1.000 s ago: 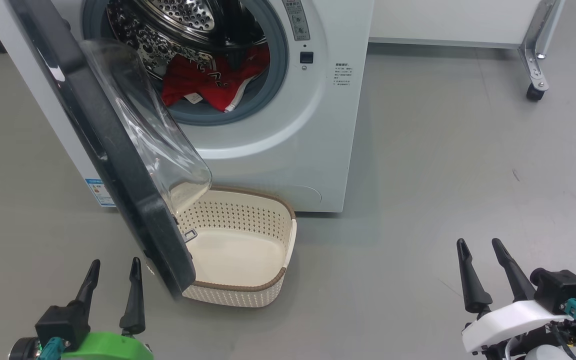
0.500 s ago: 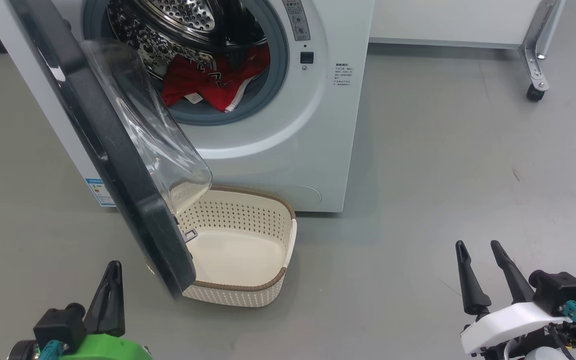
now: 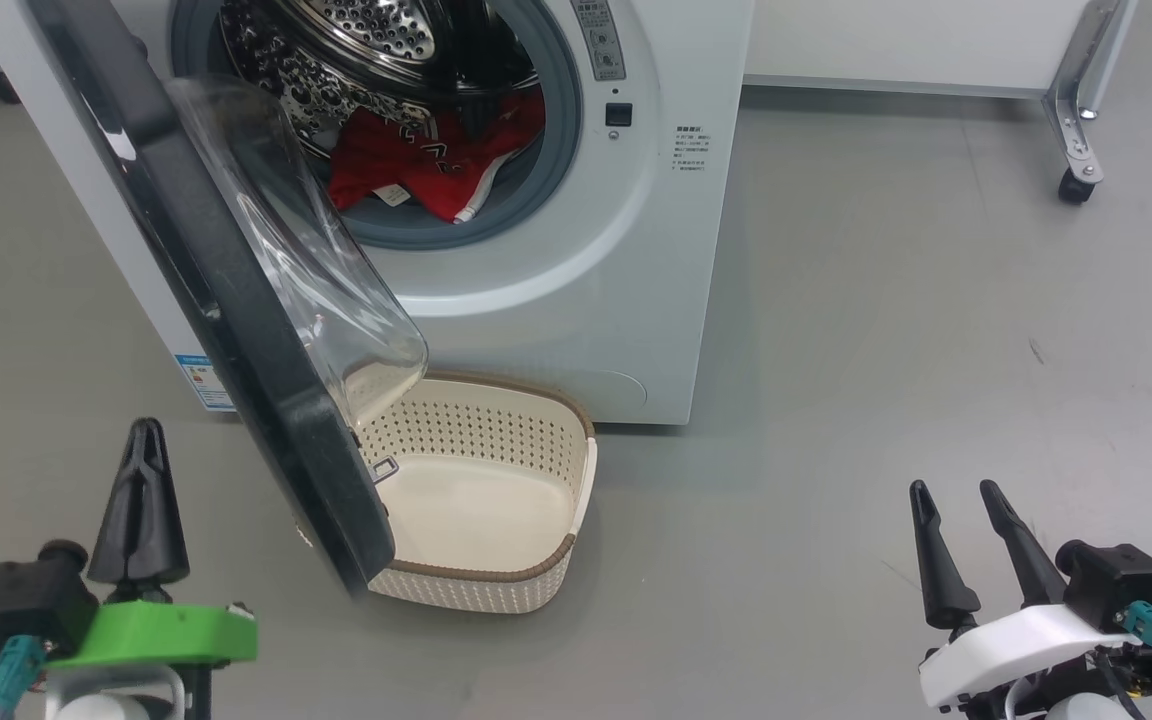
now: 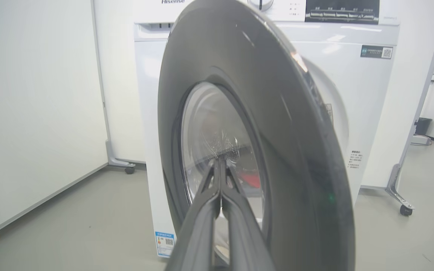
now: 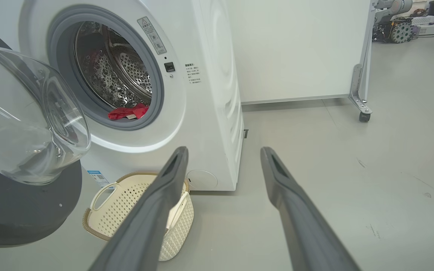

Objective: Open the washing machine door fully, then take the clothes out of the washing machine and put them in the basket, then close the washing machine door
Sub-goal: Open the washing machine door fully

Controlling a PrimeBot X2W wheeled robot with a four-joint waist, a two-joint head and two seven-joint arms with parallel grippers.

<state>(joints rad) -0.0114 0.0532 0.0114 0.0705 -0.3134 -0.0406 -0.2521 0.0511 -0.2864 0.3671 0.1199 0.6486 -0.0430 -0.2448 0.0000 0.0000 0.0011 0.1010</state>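
Standing partly open, the washing machine door [image 3: 236,330] juts from the left side of the white washing machine [image 3: 586,300]. Its clear glass window [image 3: 306,260] bulges toward the drum opening, and its lower edge crosses in front of the basket [image 3: 536,570] in the head view. The cream perforated basket sits on the grey floor [image 3: 836,350] just before the machine's front panel, its bottom in plain view. The clothes [image 3: 426,160], red with white trim, lie at the lower front of the steel drum [image 3: 366,40], spilling onto the grey rubber seal [image 3: 436,232]. The left gripper [image 3: 143,430], fingers pressed together and holding nothing, is raised on the outer side of the door. The left wrist view has its tips pointed at the door's window, though contact cannot be judged. The right gripper [image 3: 954,490], fingers apart and empty, hovers high over the floor well to the right of the machine. A wheeled metal leg [image 3: 1071,130] stands at the far right beside a white panel.
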